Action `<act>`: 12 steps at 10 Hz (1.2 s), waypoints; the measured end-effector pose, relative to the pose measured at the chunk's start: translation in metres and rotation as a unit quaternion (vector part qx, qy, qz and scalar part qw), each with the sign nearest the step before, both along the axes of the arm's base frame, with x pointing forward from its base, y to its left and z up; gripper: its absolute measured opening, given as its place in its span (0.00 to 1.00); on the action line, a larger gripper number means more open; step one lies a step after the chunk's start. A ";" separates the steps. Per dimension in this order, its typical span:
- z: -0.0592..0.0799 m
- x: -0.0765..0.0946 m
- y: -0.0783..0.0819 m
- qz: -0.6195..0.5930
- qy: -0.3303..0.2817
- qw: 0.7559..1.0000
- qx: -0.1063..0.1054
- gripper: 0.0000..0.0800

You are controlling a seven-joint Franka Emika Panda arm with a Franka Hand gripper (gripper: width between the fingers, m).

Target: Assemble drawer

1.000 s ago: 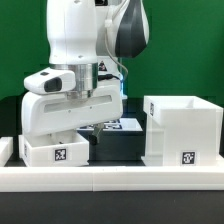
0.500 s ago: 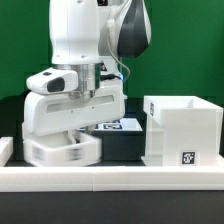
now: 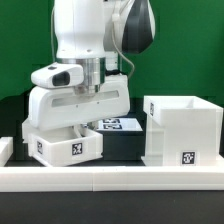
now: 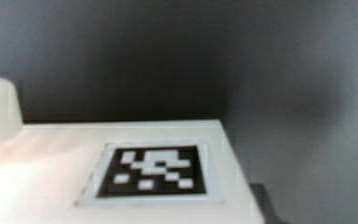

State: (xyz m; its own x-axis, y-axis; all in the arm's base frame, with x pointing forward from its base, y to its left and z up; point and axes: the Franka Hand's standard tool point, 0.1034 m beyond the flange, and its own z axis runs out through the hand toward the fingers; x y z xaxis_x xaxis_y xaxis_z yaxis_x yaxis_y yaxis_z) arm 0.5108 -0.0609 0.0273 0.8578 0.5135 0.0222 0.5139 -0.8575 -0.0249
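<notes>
The gripper (image 3: 82, 118) sits left of centre in the exterior view. Its fingers are only partly visible between the arm's bulky white hand and the tray (image 3: 62, 143) right under it, but they are pinching the tray. The wrist view shows mostly a close white surface with a tag (image 4: 158, 172), most likely the tray's. The tray is in the lower left of the exterior frame. Its tagged face is toward the camera, its long axis runs roughly across the frame, and it looks slightly tilted rather than lying flat. Whether it is carried or resting on the table is unclear. The housing (image 3: 180, 130) stands upright at the right of the frame, well apart from the tray, and its open side appears to face up. The marker board (image 3: 115, 125) lies on the table behind the gap between them. The housing therefore lies toward the exterior view's right of the gripper. As I judge it, the coming move depends on carrying the tray that way and squaring its long axis to the housing's opening.
</notes>
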 end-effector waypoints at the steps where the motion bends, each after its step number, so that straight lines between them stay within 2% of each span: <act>1: 0.010 0.001 0.005 0.007 -0.002 1.000 0.000 0.05; 3: 0.032 0.002 0.018 0.049 -0.001 0.999 -0.002 0.05; 4: 0.037 0.003 0.022 0.078 0.004 0.997 -0.003 0.05; 9: 0.037 0.005 0.021 0.143 0.012 0.990 -0.002 0.05; 12: 0.031 0.006 0.025 0.332 0.015 0.943 -0.011 0.05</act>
